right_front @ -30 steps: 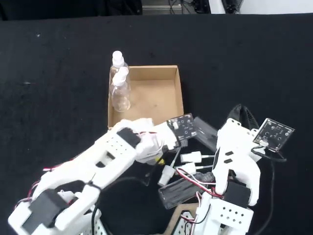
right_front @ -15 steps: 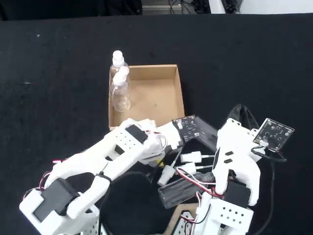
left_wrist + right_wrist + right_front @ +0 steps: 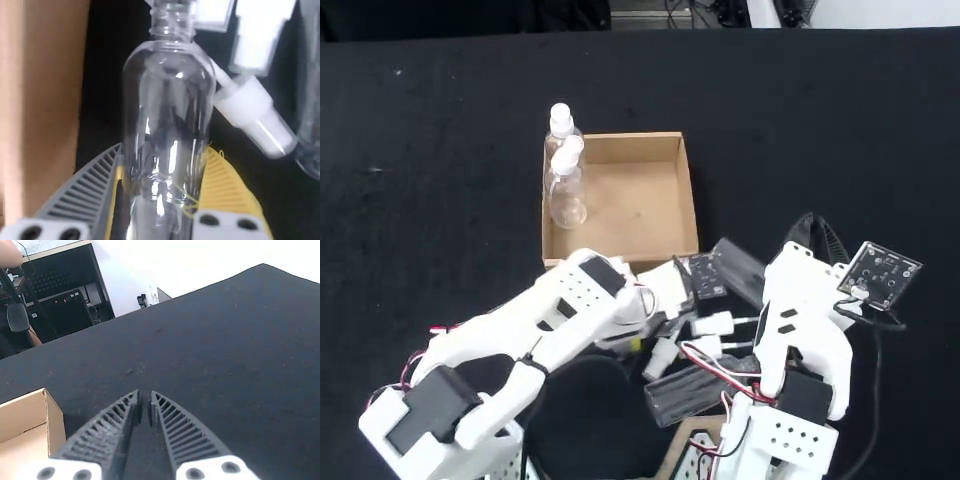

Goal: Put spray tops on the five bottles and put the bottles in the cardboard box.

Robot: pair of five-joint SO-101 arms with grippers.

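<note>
2 capped bottles (image 3: 565, 187) stand at cardboard box (image 3: 686, 190) wall. Left gripper (image 3: 165, 150) fingers clamp an uncapped bottle (image 3: 167, 90); right gripper (image 3: 144, 409) fingers closed, empty. Approx. 3 to go.

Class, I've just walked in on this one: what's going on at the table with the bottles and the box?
The left gripper is shut on a clear bottle that has no top on its neck, just outside the cardboard box. Two capped bottles stand at the box's left side. Loose spray tops lie on the table between the arms. The right gripper is shut on nothing, raised above the table.
</note>
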